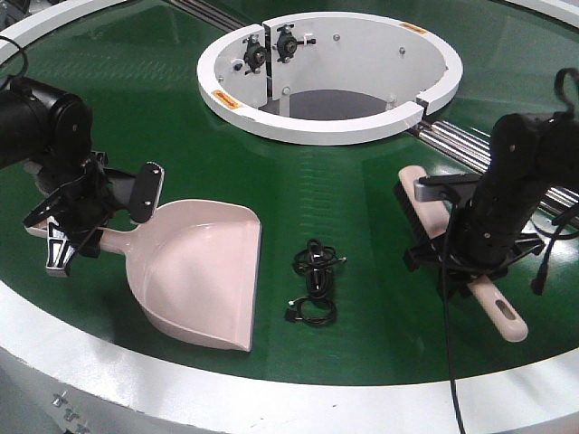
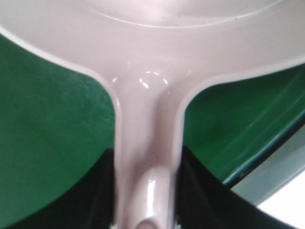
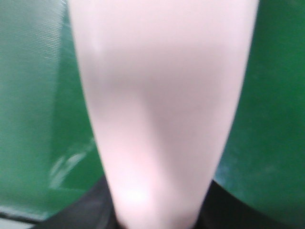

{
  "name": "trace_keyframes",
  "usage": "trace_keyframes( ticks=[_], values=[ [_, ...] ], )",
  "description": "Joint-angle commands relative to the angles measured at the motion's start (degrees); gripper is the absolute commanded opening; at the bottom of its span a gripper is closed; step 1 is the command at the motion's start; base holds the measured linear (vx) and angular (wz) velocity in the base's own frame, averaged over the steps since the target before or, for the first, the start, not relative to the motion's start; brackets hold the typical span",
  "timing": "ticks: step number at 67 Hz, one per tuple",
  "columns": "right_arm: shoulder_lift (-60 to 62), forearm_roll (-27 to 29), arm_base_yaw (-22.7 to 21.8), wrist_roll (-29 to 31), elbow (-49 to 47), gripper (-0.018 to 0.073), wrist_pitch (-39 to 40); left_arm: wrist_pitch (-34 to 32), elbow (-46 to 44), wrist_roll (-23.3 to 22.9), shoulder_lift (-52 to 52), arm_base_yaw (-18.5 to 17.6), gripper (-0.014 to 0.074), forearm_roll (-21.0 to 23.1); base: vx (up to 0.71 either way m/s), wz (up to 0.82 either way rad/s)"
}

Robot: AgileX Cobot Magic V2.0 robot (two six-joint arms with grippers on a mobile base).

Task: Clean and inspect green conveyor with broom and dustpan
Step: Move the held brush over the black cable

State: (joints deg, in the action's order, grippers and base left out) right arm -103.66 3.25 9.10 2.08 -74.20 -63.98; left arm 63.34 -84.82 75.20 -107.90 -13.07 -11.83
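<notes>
- The green conveyor (image 1: 344, 208) fills the front view. It is a glossy dark-green curved belt with a broad white rim along the near edge.
- A white ring hub (image 1: 317, 131) sits at the belt's centre, with metal rails (image 1: 457, 140) running out from its right side.
- The dustpan (image 1: 194, 271) is a wide beige scoop with raised sides. It lies on the belt at front left, its open mouth facing right.
- The broom (image 1: 493, 303) is a narrow beige brush at the right. Its dark bristles are toward the hub and its slotted handle end points to the near rim.
- The left hand (image 1: 98, 231) is clamped on the dustpan's handle (image 2: 145, 157), with dark fingers (image 2: 95, 191) pressed against both sides.
- The right hand (image 1: 469, 260) is closed around the broom's handle (image 3: 157, 95).
- A coiled black cable (image 1: 315, 280) lies on the belt between pan and brush, touching neither.
</notes>
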Motion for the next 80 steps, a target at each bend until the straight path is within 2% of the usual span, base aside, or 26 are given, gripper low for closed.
trace_keyframes(
  ticks=[1, 14, 20, 26, 41, 50, 67, 80],
  values=[
    [4.3, -1.2, 1.8, -2.6, -1.4, -0.0004, -1.4, -0.7, -1.6, -0.2, 3.3, -0.3, 0.0035, 0.2, 0.00, 0.00],
    [4.5, -4.3, 10.8, -10.4, -1.4, -0.0004, -1.7, -0.7, -1.6, -0.2, 3.3, -0.3, 0.0035, 0.2, 0.00, 0.00],
    [3.8, -4.1, 13.0, -13.8, -1.6, -0.0004, -2.4, -0.7, -1.6, -0.2, 3.3, -0.3, 0.0035, 0.2, 0.00, 0.00],
    [2.6, -2.5, 13.3, -17.2, -1.7, -0.0004, -4.9, -0.7, -1.6, -0.2, 3.3, -0.3, 0.0035, 0.2, 0.00, 0.00],
    [1.4, 1.8, 13.6, -20.8, -1.9, -0.0004, -8.9, -0.7, -1.6, -0.2, 3.3, -0.3, 0.0035, 0.2, 0.00, 0.00],
    [0.6, 1.5, 14.9, -24.2, -4.5, -0.0004, -10.0, -0.7, -1.6, -0.2, 3.3, -0.3, 0.0035, 0.2, 0.00, 0.00],
    [-4.1, 1.4, 20.6, -28.9, -9.5, -0.0004, -10.0, -0.7, -1.6, -0.2, 3.3, -0.4, 0.0035, 0.1, 0.00, 0.00],
    [-5.4, 0.8, 20.8, -32.6, -9.5, -0.0004, -10.0, -0.7, -1.6, -0.2, 3.3, -0.4, 0.0035, 0.1, 0.00, 0.00]
  ],
)
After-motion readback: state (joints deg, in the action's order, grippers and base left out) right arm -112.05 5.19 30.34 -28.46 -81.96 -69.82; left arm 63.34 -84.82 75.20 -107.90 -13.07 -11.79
